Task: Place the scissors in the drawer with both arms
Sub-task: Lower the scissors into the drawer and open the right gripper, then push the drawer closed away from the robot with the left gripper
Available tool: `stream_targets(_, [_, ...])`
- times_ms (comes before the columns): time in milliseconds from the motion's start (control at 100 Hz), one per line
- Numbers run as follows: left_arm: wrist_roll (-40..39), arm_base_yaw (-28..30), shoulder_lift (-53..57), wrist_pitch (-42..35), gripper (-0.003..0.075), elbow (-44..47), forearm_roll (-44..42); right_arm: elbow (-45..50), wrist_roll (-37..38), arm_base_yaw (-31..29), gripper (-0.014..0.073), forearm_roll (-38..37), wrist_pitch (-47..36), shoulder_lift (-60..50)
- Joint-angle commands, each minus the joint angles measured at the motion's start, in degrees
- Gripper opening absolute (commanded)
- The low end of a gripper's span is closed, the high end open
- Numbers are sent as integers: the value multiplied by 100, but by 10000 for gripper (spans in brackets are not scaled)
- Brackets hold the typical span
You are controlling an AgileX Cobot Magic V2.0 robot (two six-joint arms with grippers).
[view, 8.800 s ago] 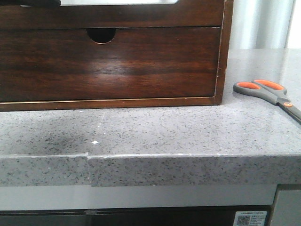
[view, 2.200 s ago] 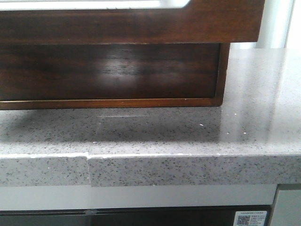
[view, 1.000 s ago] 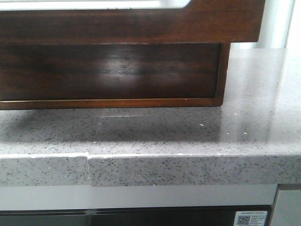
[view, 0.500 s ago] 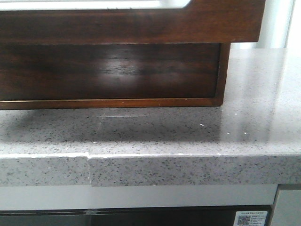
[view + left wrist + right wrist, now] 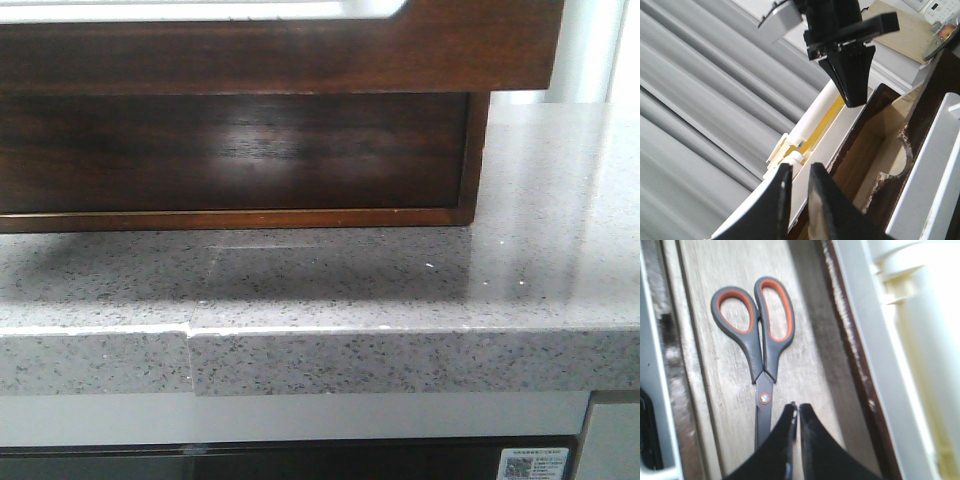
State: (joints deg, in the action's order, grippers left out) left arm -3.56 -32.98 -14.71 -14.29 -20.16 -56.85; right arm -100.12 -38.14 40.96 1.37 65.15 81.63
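Front view shows speckled grey counter (image 5: 420,290) under the open drawer (image 5: 250,60); both grippers' jaws nearly together, empty.

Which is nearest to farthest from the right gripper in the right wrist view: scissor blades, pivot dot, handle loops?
From the right gripper:
1. Blades of the scissors: right beside the fingers, partly hidden by them.
2. Orange pivot dot: just past the fingertips.
3. Handle loops: farthest, at the far end on the drawer floor.

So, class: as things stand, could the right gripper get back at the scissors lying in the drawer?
Probably yes. The scissors lie uncovered on the drawer floor, and the right gripper, fingers together, hangs just beside the blades with nothing between.
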Motion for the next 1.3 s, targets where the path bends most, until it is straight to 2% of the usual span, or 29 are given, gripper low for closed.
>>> stream_targets(0, [-79,-28,11,-134,-22,-164,338,-176,193,9,-69,-63,-281,-496])
stream_targets(400, [-678,-28,511,700,-22,-164,1191,-176,1227,9,-48,-63,-313,-1826])
stream_targets(590, [-678,-28,675,1481,-22,-164,2522,271,1257,9,-48,-63,-650,-2566])
stream_targets(710, [-678,-28,732,1634,-22,-128,2665,999,1306,9,-48,-53,-1076,-3200])
stream_targets(890, [-678,-28,841,1035,-22,251,2851,2448,1318,9,-47,-53,-1959,-4211])
stream_targets(1090, [-678,-28,1027,694,-22,834,3688,4392,1359,9,-48,-53,-3354,-5478])
stream_targets(1290, [-678,-28,1049,752,-22,1253,4282,6024,1432,9,-48,-53,-3862,-6556])
